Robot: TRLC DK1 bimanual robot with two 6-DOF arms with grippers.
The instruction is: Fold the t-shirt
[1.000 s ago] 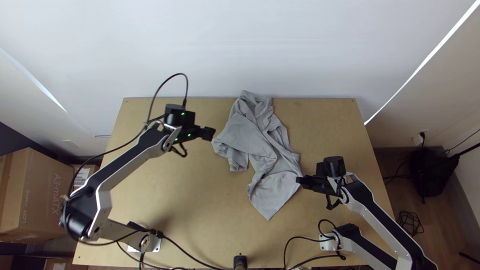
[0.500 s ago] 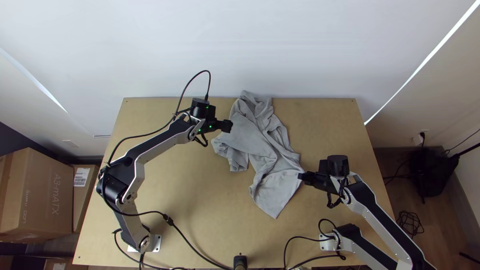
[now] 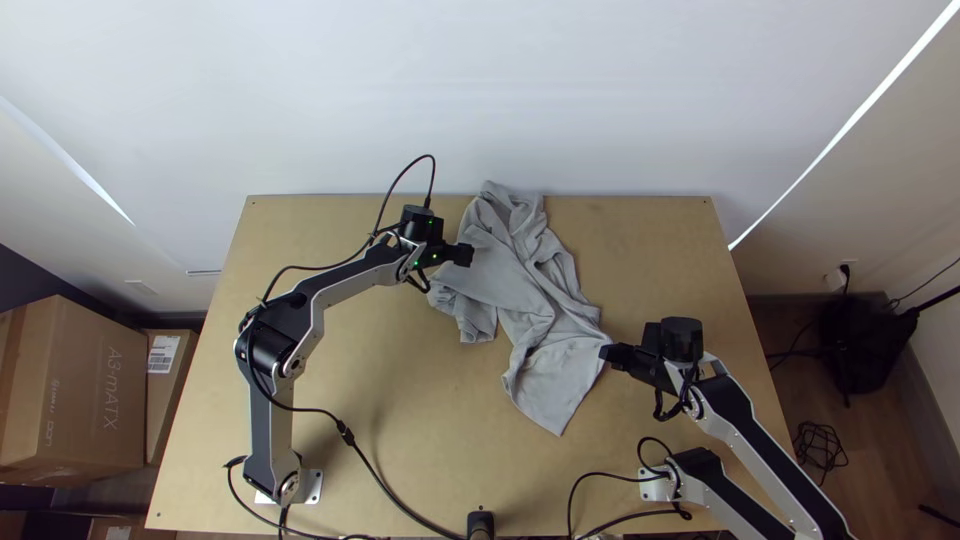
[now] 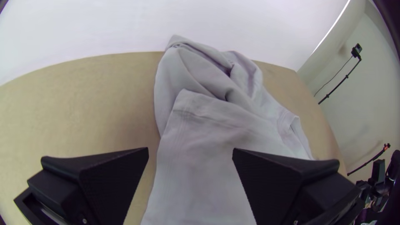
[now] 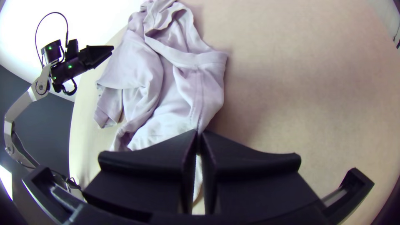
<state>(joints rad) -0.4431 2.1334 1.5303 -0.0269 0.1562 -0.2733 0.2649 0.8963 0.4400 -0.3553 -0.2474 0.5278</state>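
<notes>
Top view: A grey t-shirt lies rumpled on a light wooden table, its long axis slanting from beyond the left gripper to a tapered corner just nearside of the right gripper. That corner points toward the table's near edge. The left gripper hangs at the shirt's left side; the right gripper meets its right edge.

Left wrist view: The left gripper stands wide open with nothing in its grasp, cloth between and ahead of its fingers, the bunched far end beyond.

Right wrist view: The right gripper, fingers together, pinches the shirt's edge; folds run away from the tips toward the bunched end.
</notes>
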